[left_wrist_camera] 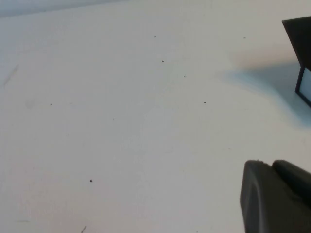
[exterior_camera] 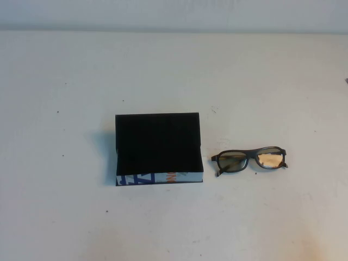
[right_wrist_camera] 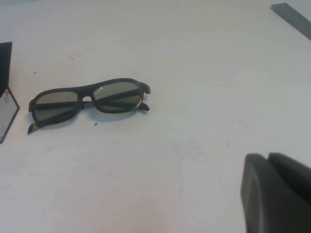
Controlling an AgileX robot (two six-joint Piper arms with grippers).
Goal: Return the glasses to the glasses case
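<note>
The glasses case (exterior_camera: 157,144), a black box with a flat lid and a blue, white and orange printed front side, lies open at the table's middle. The black-framed glasses (exterior_camera: 250,159) lie folded on the table just right of it, apart from it. Neither gripper shows in the high view. My left gripper (left_wrist_camera: 272,164) is shut and empty, low over bare table left of the case, whose corner (left_wrist_camera: 299,43) shows there. My right gripper (right_wrist_camera: 267,156) is shut and empty, right of the glasses (right_wrist_camera: 90,99) and well apart from them. The case's edge (right_wrist_camera: 5,63) shows left of them.
The white table (exterior_camera: 174,228) stretches around both things and meets a pale wall at the back. A grey strip (right_wrist_camera: 291,17) lies at the table's far right.
</note>
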